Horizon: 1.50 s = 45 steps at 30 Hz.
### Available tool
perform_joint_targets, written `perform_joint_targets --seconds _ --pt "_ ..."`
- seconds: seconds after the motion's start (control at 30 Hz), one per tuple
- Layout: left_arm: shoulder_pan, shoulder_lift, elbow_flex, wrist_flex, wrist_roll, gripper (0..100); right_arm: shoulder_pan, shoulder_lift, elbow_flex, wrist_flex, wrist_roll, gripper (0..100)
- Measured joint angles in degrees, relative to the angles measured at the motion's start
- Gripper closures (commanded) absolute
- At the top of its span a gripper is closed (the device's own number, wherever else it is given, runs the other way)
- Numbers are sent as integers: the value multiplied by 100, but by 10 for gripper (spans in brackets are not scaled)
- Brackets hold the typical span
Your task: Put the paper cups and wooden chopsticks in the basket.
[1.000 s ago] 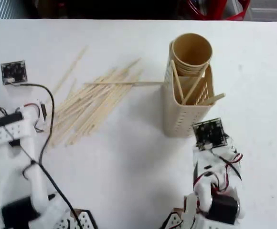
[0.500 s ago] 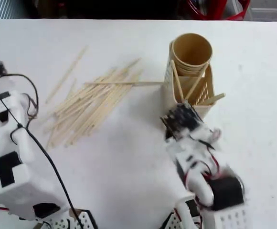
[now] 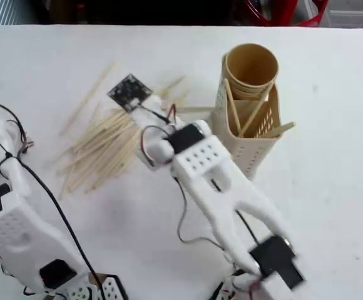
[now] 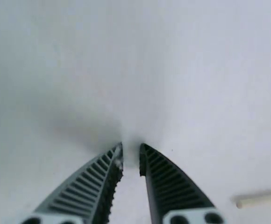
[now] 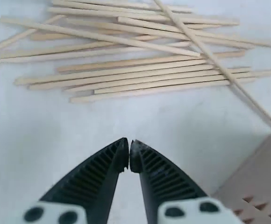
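Swinging over from the basket's near side, the right arm [image 3: 200,159] now stretches across the desk [image 3: 332,206] above the chopsticks [image 3: 100,147], while the left arm [image 3: 12,219] has drawn back to the desk's left edge.

From above, the loose chopsticks lie fanned in a pile to the left of the basket [image 3: 247,147]. The basket stands upright with stacked cups [image 3: 250,69] in its far end. A few more chopsticks lean inside it, just in front of the cups.

At the left wrist, the left gripper [image 4: 131,158] hangs over the desk with its jaws a crack apart, gripping nothing. The end of 1 chopstick lies off to one side.

At the right wrist, the right gripper [image 5: 129,156] has its jaws together and empty. It sits just short of the pile, with a corner of the basket close by.
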Motion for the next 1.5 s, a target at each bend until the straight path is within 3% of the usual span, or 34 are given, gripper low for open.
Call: perform_joint_targets --seconds 0.2,0.4,0.6,0.8,0.93,1.0,1.37,1.5 --pt "-26 246 -360 9 -18 910 35 1837 -897 -334 -1380 963" --pt "-202 360 -536 -158 -1160 910 26 3121 -1855 -431 -1802 807" --pt "-211 360 -615 -18 -1257 910 35 4044 -2840 -431 -2637 804" --pt "-246 158 -615 35 -2031 910 18 4730 -3675 -422 -2831 813" --pt "-255 -404 -615 62 -2382 910 53 4985 -4018 -404 -2831 933" --pt "-255 -791 -615 62 -2400 910 132 4993 -4141 -220 -2831 981" --pt "211 -3200 -615 879 -2400 910 167 5029 -4334 431 -2840 981" --pt "378 -4202 -756 905 -1662 910 167 5029 -4334 721 -2840 981"
